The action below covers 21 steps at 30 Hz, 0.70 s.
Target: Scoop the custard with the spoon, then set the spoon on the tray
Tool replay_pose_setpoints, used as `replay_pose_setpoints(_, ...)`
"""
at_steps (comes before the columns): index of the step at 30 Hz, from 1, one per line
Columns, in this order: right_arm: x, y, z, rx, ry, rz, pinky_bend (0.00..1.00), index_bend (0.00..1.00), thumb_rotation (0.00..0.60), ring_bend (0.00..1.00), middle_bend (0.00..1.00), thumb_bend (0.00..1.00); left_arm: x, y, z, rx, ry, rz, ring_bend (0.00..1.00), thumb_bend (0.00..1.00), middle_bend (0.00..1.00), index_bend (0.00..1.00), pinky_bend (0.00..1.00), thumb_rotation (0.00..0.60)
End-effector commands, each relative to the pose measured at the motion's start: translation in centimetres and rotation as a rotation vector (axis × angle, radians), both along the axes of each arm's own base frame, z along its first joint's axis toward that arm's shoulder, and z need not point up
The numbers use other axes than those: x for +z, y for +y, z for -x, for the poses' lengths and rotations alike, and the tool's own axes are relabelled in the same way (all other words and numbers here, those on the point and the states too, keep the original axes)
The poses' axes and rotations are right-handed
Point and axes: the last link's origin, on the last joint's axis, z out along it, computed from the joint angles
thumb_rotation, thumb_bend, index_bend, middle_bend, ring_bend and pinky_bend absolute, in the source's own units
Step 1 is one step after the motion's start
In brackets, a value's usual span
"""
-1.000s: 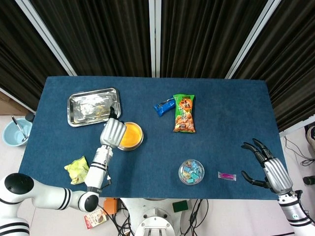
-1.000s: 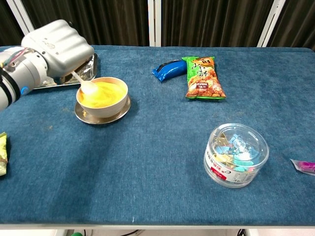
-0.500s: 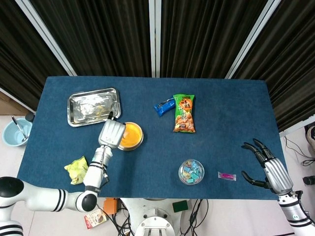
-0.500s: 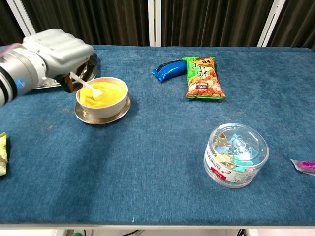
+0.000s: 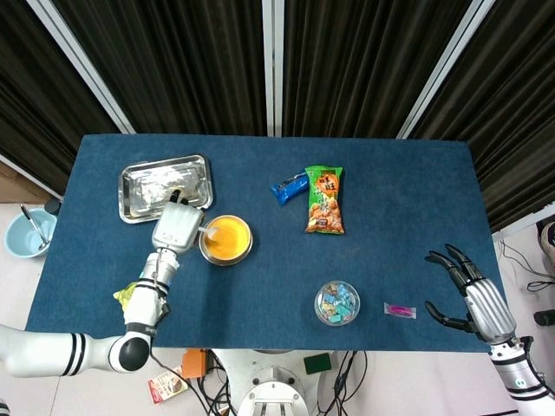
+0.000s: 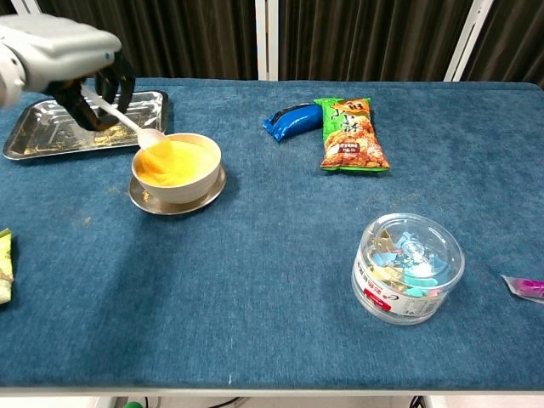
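While a green snack bag, a blue packet and a clear tub of clips lie apart on the blue desk, none stands between bowl and tray. Yellow custard fills the bowl. Left hand grips the white spoon, tip above the bowl's rim. Right hand hangs empty, fingers spread. Bag lettering unreadable.
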Motion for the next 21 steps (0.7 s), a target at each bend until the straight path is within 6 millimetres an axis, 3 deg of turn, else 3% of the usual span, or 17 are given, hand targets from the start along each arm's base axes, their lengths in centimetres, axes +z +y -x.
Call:
replay_pose_setpoints(1,0.0,0.0,0.0,0.000,-0.001,0.000,0.13,0.11,0.600,0.01,0.20,0.30,1.0,0.0,-0.3,-0.004,0.008,-0.009,0.37,0.41,0.57,0.60,0.17,0.600)
replay_pose_setpoints(11,0.1,0.1,0.1,-0.002,-0.002,0.003,0.13,0.11,0.600,0.01,0.20,0.30,1.0,-0.4,-1.3,-0.073,0.121,-0.039,0.37,0.41,0.57,0.60,0.17,0.600)
replay_pose_setpoints(21,0.2,0.3,0.4,-0.011,-0.005,0.008,0.13,0.11,0.600,0.01,0.20,0.30,-3.2,-1.1,-0.9,-0.251,0.451,-0.150,0.37,0.42,0.58,0.60,0.17,0.600)
